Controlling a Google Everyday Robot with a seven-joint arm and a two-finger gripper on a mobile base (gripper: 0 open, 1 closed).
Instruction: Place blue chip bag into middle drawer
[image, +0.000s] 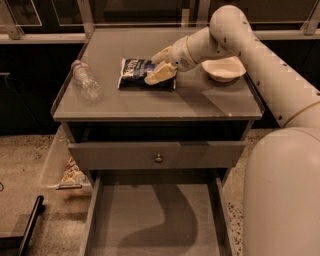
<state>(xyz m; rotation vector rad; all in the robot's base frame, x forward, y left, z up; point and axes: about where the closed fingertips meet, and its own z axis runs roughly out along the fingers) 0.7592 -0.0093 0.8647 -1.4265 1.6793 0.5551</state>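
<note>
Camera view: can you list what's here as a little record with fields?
Dark-blue foil chip bag: flat on the grey cabinet top
Gripper: at the bag's right end, jaws apart
Clear plastic bottle: lying left of the bag
White bowl: right of the bag
Wide grey middle drawer: pulled open, bag not inside

Robot lab: gripper (159, 64) over grey cabinet (200, 102)

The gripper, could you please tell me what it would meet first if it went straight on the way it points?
Most likely the blue chip bag: the gripper hovers at its picture-right end over the cabinet top, pointing down and across it, though depth is unclear.
</note>
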